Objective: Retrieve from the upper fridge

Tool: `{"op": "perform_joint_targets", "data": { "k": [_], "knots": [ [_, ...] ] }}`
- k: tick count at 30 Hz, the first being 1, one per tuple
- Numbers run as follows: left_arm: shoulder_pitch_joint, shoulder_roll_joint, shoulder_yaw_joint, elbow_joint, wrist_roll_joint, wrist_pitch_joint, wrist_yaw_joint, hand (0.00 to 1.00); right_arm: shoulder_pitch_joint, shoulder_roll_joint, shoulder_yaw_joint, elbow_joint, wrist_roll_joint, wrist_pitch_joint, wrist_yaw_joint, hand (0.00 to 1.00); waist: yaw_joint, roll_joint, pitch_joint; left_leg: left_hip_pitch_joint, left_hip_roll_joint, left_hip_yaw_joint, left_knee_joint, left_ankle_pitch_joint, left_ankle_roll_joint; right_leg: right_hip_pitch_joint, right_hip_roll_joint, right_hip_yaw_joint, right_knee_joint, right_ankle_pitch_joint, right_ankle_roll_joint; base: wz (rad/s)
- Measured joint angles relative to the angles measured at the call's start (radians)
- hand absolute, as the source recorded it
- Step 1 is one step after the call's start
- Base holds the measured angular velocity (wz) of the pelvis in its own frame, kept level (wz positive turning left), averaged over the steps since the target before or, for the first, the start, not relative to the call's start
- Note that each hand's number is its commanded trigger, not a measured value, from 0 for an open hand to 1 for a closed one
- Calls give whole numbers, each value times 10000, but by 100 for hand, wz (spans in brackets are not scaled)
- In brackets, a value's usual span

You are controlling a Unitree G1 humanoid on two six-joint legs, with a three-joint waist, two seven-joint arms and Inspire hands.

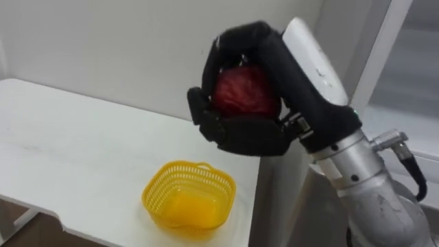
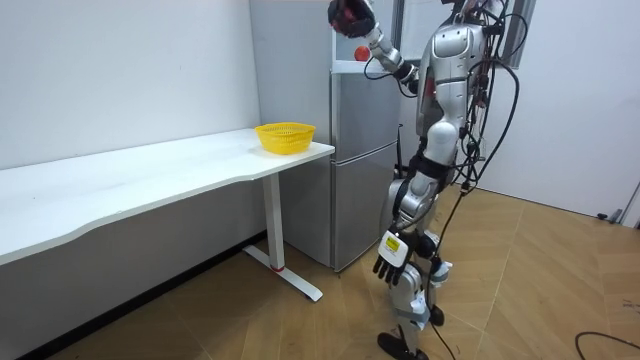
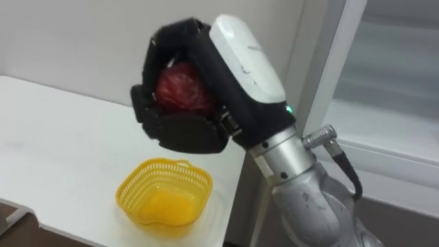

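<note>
One long white table runs along the wall, and a tall grey fridge stands just beside its far end, both doors seen shut in the room view. At the fridge's front stands the humanoid robot, upright on both legs, with its right arm raised high towards the room view's left, in front of the upper part of the fridge. A yellow plastic basket of open mesh sits on the table close to the corner nearest the fridge, with nothing visible inside. Above the basket and well clear of it, the black right hand is held in the air, fingers and thumb curled tightly around a round, dark red fruit, which shows between them; what kind of fruit cannot be told. The left hand hangs low beside the robot's leg, its fingers loose and pointing at the wooden floor, holding nothing
</note>
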Motion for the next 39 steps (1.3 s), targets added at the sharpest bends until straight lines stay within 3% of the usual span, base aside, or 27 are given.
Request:
{"op": "perform_joint_targets", "data": {
  "k": [2,5,6,9,13,27,31,39],
  "knots": [
    [9,23,12,-1,3,22,5,0,-1,-2,0,474,-117,62,-12,100,83,-70,-4,-99,-7,-127,19,18,-13,-42,-1,-79,4,0,0,11],
    [-67,184,1,-13,-10,156,10,0,-3,-29,6,1667,-99,96,-215,100,269,-295,16,-175,-3,-277,119,70,-41,-118,-8,-296,13,-1,-1,16],
    [-173,272,13,-20,5,164,3,0,-4,-46,13,2170,-30,134,-229,100,336,-433,-12,-375,-8,-376,247,73,-47,-231,-3,-324,23,0,-2,17],
    [-475,365,94,-27,20,170,-4,0,-85,-58,404,3407,46,310,-249,100,625,-580,79,-658,-9,-395,356,75,-52,-406,-1,-354,-20,31,-52,5],
    [-822,475,90,48,64,178,-15,0,-82,-53,1184,4953,-1,436,-280,100,989,-699,112,-980,-15,-396,373,76,-54,-674,-5,-352,-3,45,-73,0],
    [-1076,517,-238,-17,-21,374,138,0,-738,17,1999,7080,-329,685,-818,100,1414,-727,173,-1687,-46,-523,680,81,-61,-1219,-27,-547,-1,92,-141,3],
    [-1099,517,-238,-20,-12,371,70,0,-749,33,1998,7194,-336,684,-818,100,1582,-735,230,-1721,-46,-523,699,81,-61,-1242,-29,-569,1,92,-141,0],
    [-1099,515,-236,-33,-18,371,56,0,-772,33,1997,7180,-325,684,-819,100,1643,-743,225,-1944,-45,-538,815,79,-63,-1404,-32,-620,30,118,-175,0]
  ]
}}
